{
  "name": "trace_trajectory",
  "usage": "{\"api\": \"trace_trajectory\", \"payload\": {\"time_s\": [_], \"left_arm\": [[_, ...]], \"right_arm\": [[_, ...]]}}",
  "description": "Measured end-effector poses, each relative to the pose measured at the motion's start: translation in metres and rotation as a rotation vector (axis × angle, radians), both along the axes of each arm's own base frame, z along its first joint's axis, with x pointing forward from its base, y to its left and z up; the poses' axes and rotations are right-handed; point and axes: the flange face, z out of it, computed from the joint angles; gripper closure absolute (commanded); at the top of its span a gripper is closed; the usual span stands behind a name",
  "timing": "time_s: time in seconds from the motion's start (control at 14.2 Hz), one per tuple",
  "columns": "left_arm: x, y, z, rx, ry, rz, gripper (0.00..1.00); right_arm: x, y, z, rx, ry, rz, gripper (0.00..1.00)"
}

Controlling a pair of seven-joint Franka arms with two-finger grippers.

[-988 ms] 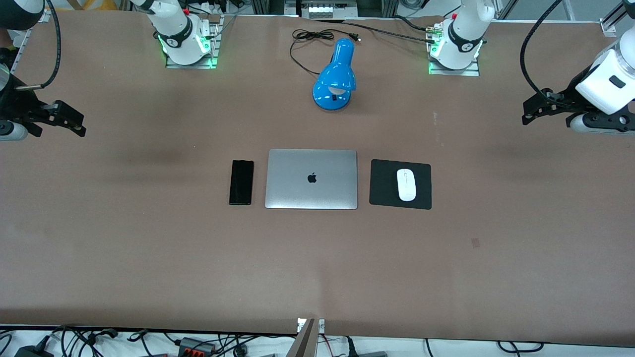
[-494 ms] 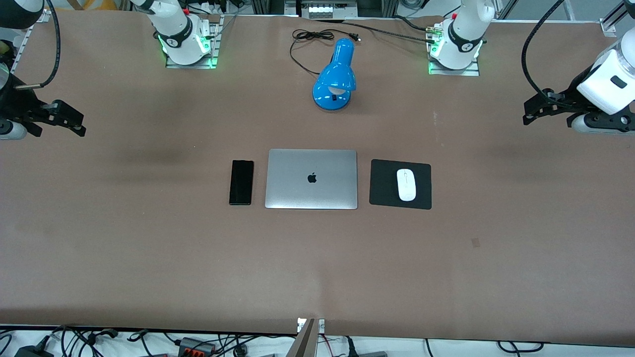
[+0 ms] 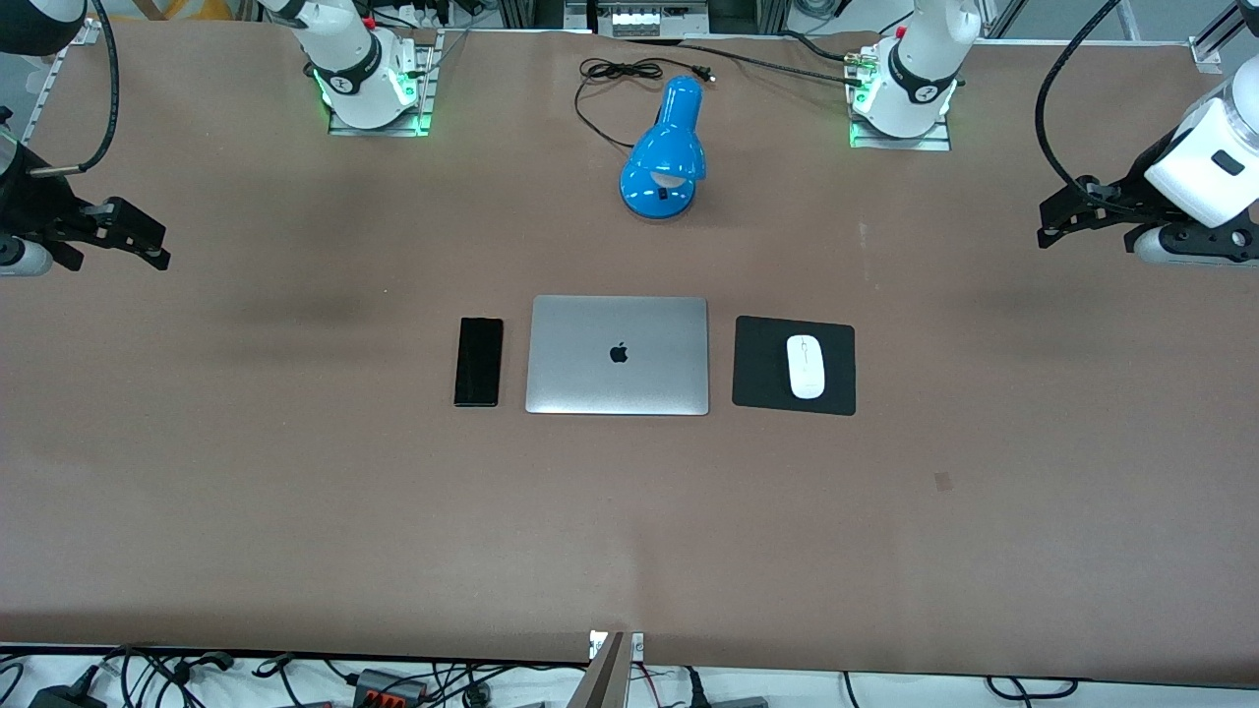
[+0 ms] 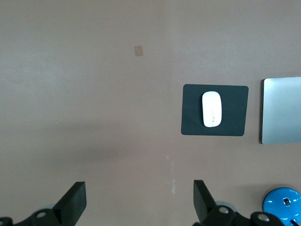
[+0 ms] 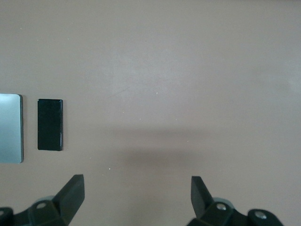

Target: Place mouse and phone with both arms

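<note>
The white oval mouse [image 3: 806, 367] lies on a black square pad [image 3: 762, 369] beside the closed silver laptop [image 3: 618, 355], toward the left arm's end; it also shows in the left wrist view [image 4: 211, 109]. The black phone [image 3: 478, 361] lies flat on the table beside the laptop, toward the right arm's end, and shows in the right wrist view [image 5: 50, 124]. My left gripper [image 3: 1050, 221] [image 4: 139, 197] hangs open and empty over bare table near its end. My right gripper [image 3: 157, 246] [image 5: 136, 193] hangs open and empty over bare table near the other end.
A blue desk lamp [image 3: 667, 152] with a black cord [image 3: 615, 74] stands between the two arm bases, farther from the camera than the laptop. The brown table [image 3: 629, 531] is bare nearer the camera. Cables lie along the table's near edge.
The left gripper has stayed in place. The mouse, phone and laptop have not moved.
</note>
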Motion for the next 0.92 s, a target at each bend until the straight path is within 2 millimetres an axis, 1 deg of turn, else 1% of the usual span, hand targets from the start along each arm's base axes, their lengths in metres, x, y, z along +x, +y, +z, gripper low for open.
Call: {"api": "trace_trajectory", "payload": {"time_s": [0.92], "left_arm": [[0.0000,0.0006,0.0000,0.000,0.000,0.001,0.00]], "right_arm": [[-0.0002,-0.0025,0.0000,0.027,-0.001,-0.013,0.00]]}}
